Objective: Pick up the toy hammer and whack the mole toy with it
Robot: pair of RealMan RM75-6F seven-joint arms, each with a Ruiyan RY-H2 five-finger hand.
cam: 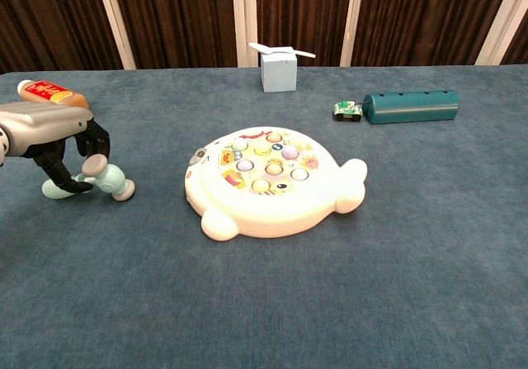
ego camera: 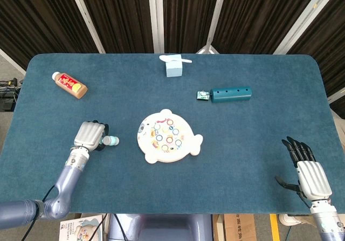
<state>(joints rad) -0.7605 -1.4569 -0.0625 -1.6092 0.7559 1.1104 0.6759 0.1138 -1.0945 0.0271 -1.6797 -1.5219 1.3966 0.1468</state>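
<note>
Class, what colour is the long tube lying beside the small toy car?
Dark teal tube, clearest in the chest view.

Blue-felted table (ego camera: 259,122) — dark curtains (ego camera: 48,14) (pale slats) behind.

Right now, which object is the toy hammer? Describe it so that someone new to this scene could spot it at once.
Start at the white whale-shaped mole toy in the middle of the blue table. Look to its left, where the left hand curls over a small object. That is the toy hammer: pale mint with beige round ends, unlike the brown bottle lying farther back.
</note>
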